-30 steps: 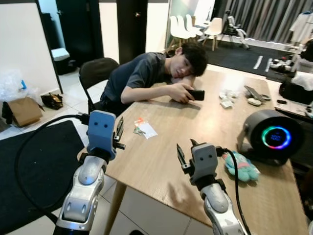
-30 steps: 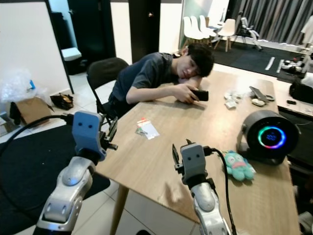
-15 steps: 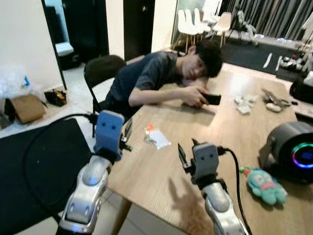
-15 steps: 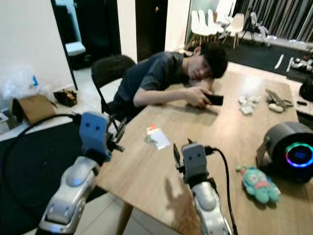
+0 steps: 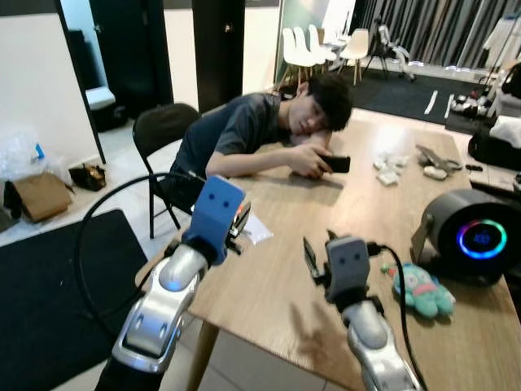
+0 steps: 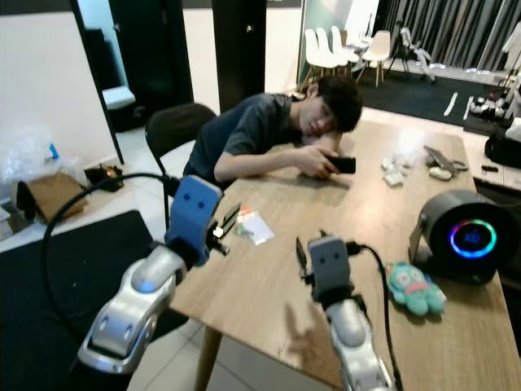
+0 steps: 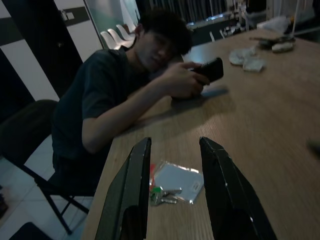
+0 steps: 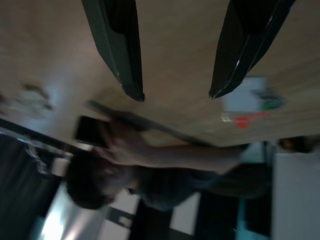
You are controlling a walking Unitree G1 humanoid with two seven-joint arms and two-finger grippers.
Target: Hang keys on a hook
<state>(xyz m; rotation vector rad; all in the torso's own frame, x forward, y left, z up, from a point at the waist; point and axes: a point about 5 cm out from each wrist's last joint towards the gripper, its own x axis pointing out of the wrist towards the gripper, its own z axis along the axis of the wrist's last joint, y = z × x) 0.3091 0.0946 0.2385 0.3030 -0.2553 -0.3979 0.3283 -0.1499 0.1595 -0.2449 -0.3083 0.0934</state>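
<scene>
While the keys [image 7: 162, 196] lie on the wooden table [image 5: 383, 220] beside a clear card sleeve [image 7: 177, 181], near its edge: left gripper [image 7: 172, 165], jaws released, poised above them, should descend squarely; right gripper [image 5: 317, 254] likewise released over bare tabletop

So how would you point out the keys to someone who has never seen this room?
Start at the long wooden table and go to its near left edge, in front of the seated person. The keys lie flat beside a small clear packet, marked out by green and red tags.
</scene>
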